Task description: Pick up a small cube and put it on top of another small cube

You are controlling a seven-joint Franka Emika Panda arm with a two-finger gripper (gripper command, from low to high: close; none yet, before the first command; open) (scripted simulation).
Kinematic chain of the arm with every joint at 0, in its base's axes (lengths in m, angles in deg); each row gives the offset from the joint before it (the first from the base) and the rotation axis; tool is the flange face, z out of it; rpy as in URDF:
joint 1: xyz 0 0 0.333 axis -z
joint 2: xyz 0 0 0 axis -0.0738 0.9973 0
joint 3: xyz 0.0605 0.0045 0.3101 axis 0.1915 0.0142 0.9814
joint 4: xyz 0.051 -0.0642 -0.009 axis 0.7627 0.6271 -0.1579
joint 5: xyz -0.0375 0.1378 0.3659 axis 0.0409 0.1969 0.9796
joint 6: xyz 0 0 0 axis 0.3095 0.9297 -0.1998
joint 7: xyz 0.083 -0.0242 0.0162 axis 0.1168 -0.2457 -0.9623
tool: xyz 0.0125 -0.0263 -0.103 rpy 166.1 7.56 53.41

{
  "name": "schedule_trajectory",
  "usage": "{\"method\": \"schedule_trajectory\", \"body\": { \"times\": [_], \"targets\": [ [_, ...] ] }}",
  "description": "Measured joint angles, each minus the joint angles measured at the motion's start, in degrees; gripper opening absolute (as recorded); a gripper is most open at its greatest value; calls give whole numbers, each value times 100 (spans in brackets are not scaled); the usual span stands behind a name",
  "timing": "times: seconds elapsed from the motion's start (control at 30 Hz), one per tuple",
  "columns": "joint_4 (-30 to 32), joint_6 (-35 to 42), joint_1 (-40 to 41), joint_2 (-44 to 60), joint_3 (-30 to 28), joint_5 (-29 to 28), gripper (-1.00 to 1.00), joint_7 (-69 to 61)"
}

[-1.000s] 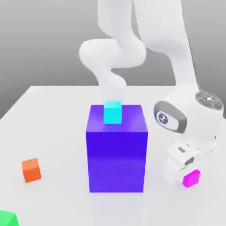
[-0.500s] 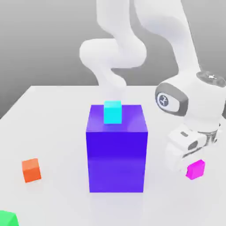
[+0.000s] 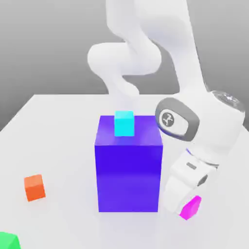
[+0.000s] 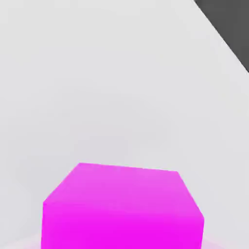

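The small cube (image 3: 191, 207) is plain magenta-pink and hangs tilted at the tip of the white hand, just off the table, to the exterior view's right of the big blue-purple block (image 3: 128, 165). My gripper (image 3: 185, 204) is shut on it. In the hand view the same small cube (image 4: 121, 209) sits very close to the camera, with white table behind it. A cyan cube (image 3: 124, 123) rests on top of the blue-purple block near the middle.
An orange cube (image 3: 34, 187) lies on the white table (image 3: 58, 146) at the exterior view's left. A green cube (image 3: 8, 240) peeks in at the lower left corner. The arm's white links rise behind the block.
The hand has swung toward the exterior view's left and tilted, carrying the magenta cube closer to the blue-purple block. The other cubes have not moved.
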Motion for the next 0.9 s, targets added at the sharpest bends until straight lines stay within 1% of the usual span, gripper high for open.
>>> {"method": "schedule_trajectory", "body": {
  "times": [0.2,0.43,0.67,0.9],
  "targets": [
    [-246,358,163,-142,-212,-487,-100,-921],
    [-499,668,403,-491,-351,-758,-100,-2208],
    [-718,830,667,-958,-446,-753,-100,-3671],
    [-904,841,982,-1453,-539,-493,-100,-5291]
  ]
}}
